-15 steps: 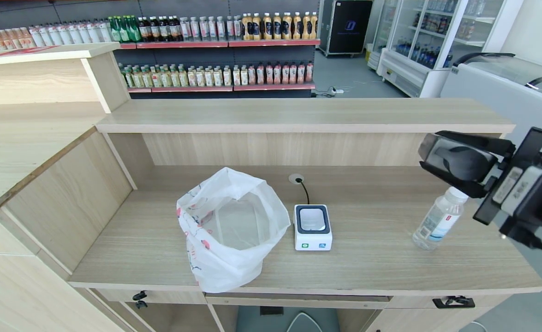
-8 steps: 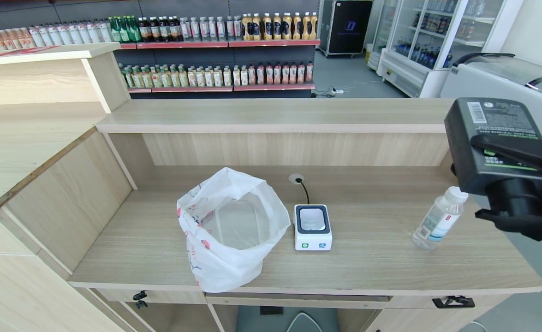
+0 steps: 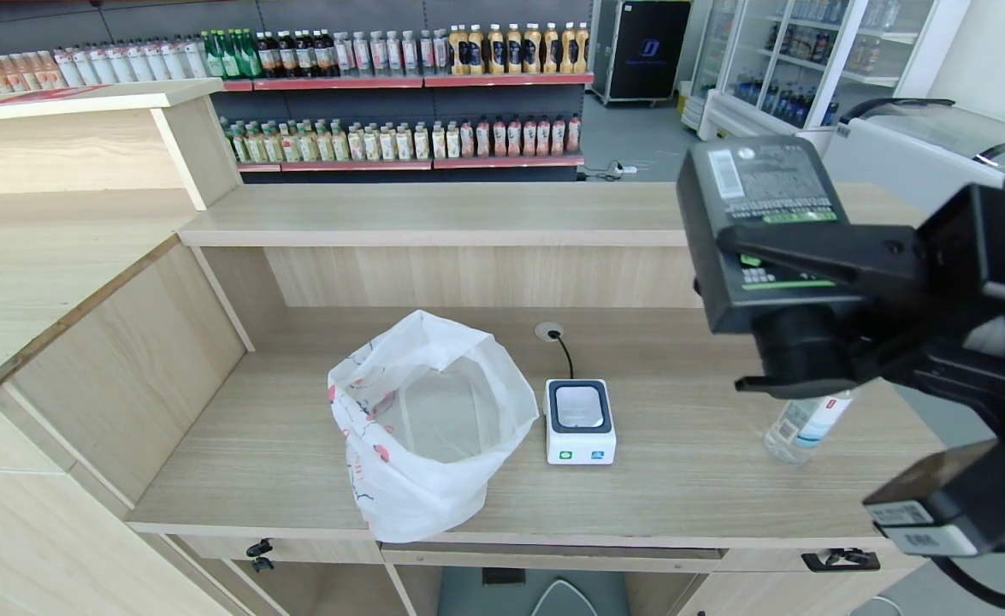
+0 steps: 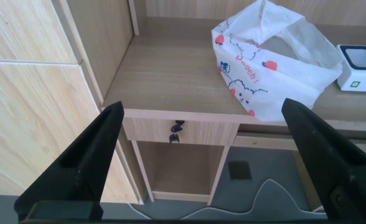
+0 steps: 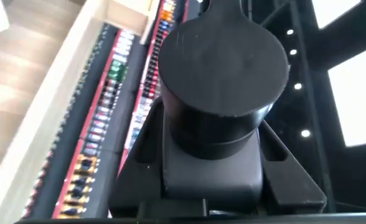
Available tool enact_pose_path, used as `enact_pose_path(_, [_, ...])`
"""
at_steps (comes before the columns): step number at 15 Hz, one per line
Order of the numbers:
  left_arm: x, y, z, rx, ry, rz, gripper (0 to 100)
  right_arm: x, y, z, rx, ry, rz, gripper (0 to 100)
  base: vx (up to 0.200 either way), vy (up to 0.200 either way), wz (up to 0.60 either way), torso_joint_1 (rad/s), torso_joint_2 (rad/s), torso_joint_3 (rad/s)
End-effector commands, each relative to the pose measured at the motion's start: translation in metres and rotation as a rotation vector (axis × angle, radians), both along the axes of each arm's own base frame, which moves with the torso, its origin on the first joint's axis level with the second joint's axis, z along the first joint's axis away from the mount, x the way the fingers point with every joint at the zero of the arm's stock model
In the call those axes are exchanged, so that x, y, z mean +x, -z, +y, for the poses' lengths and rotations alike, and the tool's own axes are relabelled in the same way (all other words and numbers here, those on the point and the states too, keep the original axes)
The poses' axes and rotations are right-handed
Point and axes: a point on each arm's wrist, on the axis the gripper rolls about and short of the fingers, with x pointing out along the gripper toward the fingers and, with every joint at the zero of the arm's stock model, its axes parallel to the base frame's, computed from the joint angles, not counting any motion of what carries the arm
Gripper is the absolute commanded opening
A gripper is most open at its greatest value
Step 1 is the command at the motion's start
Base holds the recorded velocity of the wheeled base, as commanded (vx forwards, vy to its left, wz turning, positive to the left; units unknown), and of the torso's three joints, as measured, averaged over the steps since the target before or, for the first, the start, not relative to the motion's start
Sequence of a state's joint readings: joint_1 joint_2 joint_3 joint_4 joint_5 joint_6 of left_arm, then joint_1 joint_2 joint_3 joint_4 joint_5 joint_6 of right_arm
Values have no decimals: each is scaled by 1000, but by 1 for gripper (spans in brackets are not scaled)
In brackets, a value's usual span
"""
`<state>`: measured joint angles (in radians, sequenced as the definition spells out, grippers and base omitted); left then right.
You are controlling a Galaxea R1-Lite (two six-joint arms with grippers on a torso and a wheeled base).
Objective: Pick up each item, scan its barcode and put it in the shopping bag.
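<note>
- Your right gripper [image 3: 763, 261] and its load have swung further toward the middle of the head view than half a second ago. They now cover the top of the clear plastic water bottle [image 3: 797, 425], which showed whole before.
- The right gripper is clamped on a black squarish plastic bottle [image 3: 754, 201]. It grips across the body, with the round cap end pointing down. The white label with the barcode faces the head camera.
- In the right wrist view, the black squarish plastic bottle [image 5: 223, 62] shows end-on.
- Your left gripper [image 4: 201, 109] is spread wide and holds nothing. It sits off the tabletop's near left corner.
- The white plastic shopping bag [image 3: 425, 428] stands open on the wooden tabletop [image 3: 690, 488]. The white scanner box with a dark-rimmed window [image 3: 580, 421] is just beside it.
- The water bottle's cap and shoulder are hidden. The label print is too small to make out.
</note>
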<state>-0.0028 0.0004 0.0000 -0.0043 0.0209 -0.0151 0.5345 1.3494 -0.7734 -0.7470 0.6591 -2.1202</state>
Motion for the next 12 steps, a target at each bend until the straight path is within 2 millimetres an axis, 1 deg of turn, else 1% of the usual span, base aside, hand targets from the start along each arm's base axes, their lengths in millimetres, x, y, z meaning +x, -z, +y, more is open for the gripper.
enact_pose_path(1, [0, 0, 0, 0, 0, -1, 100, 19, -6, 47, 17, -92, -18, 0, 0, 0, 0, 0, 0, 0])
enact_pose_path(2, [0, 0, 0, 0, 0, -1, 100, 16, -6, 65, 30, -119, -32, 0, 0, 0, 0, 0, 0, 0])
enact_pose_path(3, [0, 0, 0, 0, 0, -1, 100, 14, -1, 77, 19, -144, -45, 0, 0, 0, 0, 0, 0, 0])
enact_pose_path(5, [0, 0, 0, 0, 0, -1, 100, 2, 8, 95, -16, -201, -92, 0, 0, 0, 0, 0, 0, 0])
enact_pose_path(6, [0, 0, 0, 0, 0, -1, 100, -2, 11, 95, -28, -208, -104, 0, 0, 0, 0, 0, 0, 0])
enact_pose_path(7, [0, 0, 0, 0, 0, -1, 100, -5, 16, 91, -44, -196, -113, 0, 0, 0, 0, 0, 0, 0])
enact_pose_path(9, [0, 0, 0, 0, 0, -1, 100, -14, 18, 82, -63, -187, -155, 0, 0, 0, 0, 0, 0, 0])
enact_pose_path(10, [0, 0, 0, 0, 0, -1, 100, -14, 20, 81, -68, -187, -156, 0, 0, 0, 0, 0, 0, 0])
enact_pose_path(11, [0, 0, 0, 0, 0, -1, 100, -17, 26, 83, -87, -205, -160, 0, 0, 0, 0, 0, 0, 0])
enact_pose_path(12, [0, 0, 0, 0, 0, -1, 100, -27, 33, 91, -110, -251, -176, 0, 0, 0, 0, 0, 0, 0])
